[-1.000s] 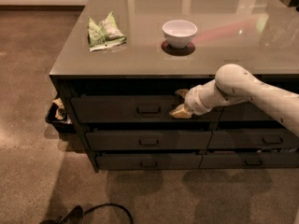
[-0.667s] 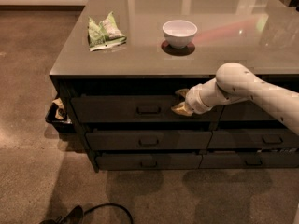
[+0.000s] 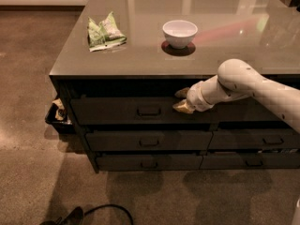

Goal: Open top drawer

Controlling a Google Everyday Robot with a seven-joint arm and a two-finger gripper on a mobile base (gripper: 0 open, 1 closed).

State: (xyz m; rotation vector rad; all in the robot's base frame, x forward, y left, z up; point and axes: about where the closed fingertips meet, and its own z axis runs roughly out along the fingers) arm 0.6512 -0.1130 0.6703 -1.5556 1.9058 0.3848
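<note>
The top drawer (image 3: 112, 111) is the wide, dark, tall front panel just under the left part of the countertop. It has a small rectangular metal pull (image 3: 149, 110) at its middle. A dark gap shows above the panel. My gripper (image 3: 182, 100) reaches in from the right on a white arm and sits at the panel's upper edge, right of the pull. Its two tan fingertips (image 3: 182, 93) are spread apart, one above the edge and one in front of the panel. The drawer's inside is hidden.
Two shallower drawers (image 3: 149, 140) lie below, and a neighbouring stack (image 3: 255, 139) stands to the right. On the countertop (image 3: 140, 55) are a white bowl (image 3: 179, 33) and a green snack bag (image 3: 105, 31). A dark bin (image 3: 57, 117) sits on the floor at the left, a black cable (image 3: 108, 210) in front.
The gripper has stayed at the top drawer's upper edge with only a tiny shift. The drawer front has not visibly moved.
</note>
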